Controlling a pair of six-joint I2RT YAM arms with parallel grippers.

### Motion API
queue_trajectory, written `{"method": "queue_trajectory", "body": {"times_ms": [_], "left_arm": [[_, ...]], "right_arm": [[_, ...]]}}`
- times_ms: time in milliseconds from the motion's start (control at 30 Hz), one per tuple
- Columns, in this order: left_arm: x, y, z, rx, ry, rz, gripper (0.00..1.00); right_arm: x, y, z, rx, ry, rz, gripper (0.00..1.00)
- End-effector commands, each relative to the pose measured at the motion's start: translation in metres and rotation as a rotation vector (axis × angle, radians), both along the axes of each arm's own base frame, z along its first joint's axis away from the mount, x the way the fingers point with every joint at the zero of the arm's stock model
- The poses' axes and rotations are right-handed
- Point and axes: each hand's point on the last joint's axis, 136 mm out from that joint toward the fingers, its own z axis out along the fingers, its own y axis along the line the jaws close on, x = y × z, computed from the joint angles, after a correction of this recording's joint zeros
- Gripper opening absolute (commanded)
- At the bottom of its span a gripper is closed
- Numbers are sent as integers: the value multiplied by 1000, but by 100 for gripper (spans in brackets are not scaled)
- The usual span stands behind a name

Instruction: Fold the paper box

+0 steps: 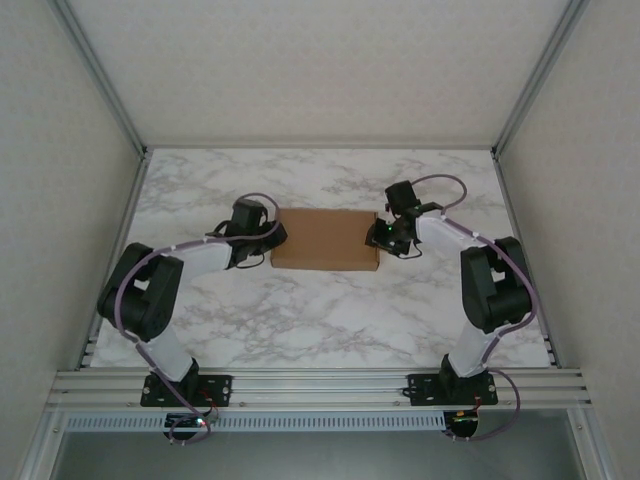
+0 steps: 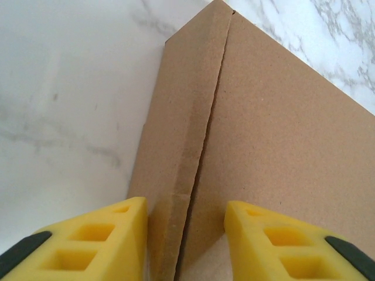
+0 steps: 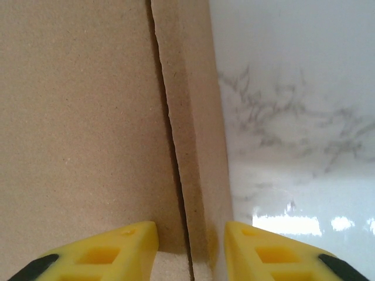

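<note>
The paper box (image 1: 325, 240) lies as a flat brown cardboard rectangle in the middle of the marble table, lid down. My left gripper (image 1: 272, 238) is at its left end. In the left wrist view the yellow fingers (image 2: 105, 234) stand apart astride the box's (image 2: 281, 117) left side wall and the seam beside it, so the left gripper (image 2: 186, 211) is open. My right gripper (image 1: 382, 235) is at the right end. There too the fingers (image 3: 117, 246) straddle the box's (image 3: 76, 117) right side wall, with the right gripper (image 3: 191, 231) open.
The white marble tabletop (image 1: 320, 320) stretches bare around the box on all sides. Aluminium frame rails (image 1: 320, 385) run along the near edge, and plain walls close in the left, right and back.
</note>
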Motion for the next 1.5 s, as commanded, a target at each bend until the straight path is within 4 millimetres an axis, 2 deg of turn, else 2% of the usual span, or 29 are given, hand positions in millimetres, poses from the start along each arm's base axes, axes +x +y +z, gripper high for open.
{"method": "queue_trajectory", "body": {"times_ms": [0, 67, 133, 167, 233, 267, 333, 400, 533, 567, 600, 700, 733, 767, 800, 833, 867, 900, 933, 1000, 1033, 1100, 1200, 1267, 1367, 1400, 1467], "left_arm": [[1, 1, -18, 8, 56, -25, 43], [3, 3, -12, 5, 41, -21, 49], [6, 6, 2, 2, -2, -15, 60], [9, 7, 16, 1, -43, -13, 67], [14, 9, 44, 7, -122, -10, 87], [17, 11, 62, 11, -163, -12, 99], [19, 14, 95, 36, -233, -21, 100], [17, 24, 130, 81, -309, -12, 100], [-9, 35, 214, 119, -589, -79, 100], [-16, 49, 230, 167, -644, -27, 100], [-23, 75, 241, 222, -679, 92, 100], [-55, 140, 263, 304, -814, 423, 100], [-64, 149, 268, 354, -890, 445, 100], [-71, 155, 269, 412, -966, 448, 100], [-75, 158, 261, 500, -1005, 420, 100], [-74, 161, 246, 590, -994, 392, 100], [-71, 173, 225, 664, -932, 413, 100], [-63, 189, 200, 701, -838, 450, 100], [-55, 197, 180, 700, -774, 439, 100], [-41, 201, 140, 649, -724, 332, 100], [-39, 200, 128, 646, -733, 303, 99], [-46, 213, 109, 650, -726, 384, 100], [-50, 220, 93, 646, -732, 428, 99], [-52, 216, 95, 659, -782, 399, 100], [-64, 223, 81, 644, -808, 443, 100], [-65, 222, 89, 642, -854, 448, 100], [-44, 212, 77, 642, -781, 352, 100]], "right_arm": [[-1, -4, -28, -46, 52, 5, 38], [1, -2, -24, -34, 37, 5, 42], [1, -1, -18, -20, 22, 8, 53], [2, -1, -11, -15, 2, 8, 63], [3, -4, 8, -16, -54, 2, 94], [5, -6, 22, -15, -96, -1, 99], [6, -10, 55, -12, -194, -6, 99], [5, -14, 99, 9, -332, 5, 99], [-12, -29, 179, -24, -621, 31, 99], [-18, -39, 198, -65, -690, 10, 99], [-23, -53, 211, -102, -735, -31, 99], [-32, -85, 231, -207, -837, -132, 99], [-33, -87, 234, -236, -881, -105, 99], [-31, -85, 236, -272, -941, -49, 99], [-30, -83, 240, -296, -1000, -10, 99], [-28, -82, 234, -340, -1036, 37, 99], [-27, -82, 226, -383, -1053, 74, 99], [-24, -90, 215, -445, -1048, 68, 99], [-20, -96, 205, -499, -1051, 57, 99], [-12, -108, 175, -560, -1055, 54, 99], [-9, -108, 161, -552, -1059, 72, 99], [-6, -110, 130, -529, -1072, 92, 99], [-2, -147, 82, -503, -978, -102, 99], [2, -152, 60, -475, -963, -124, 99], [8, -142, 54, -443, -1017, -31, 99], [10, -147, 48, -427, -1009, -52, 99], [13, -154, 36, -394, -1023, -88, 99]]}}
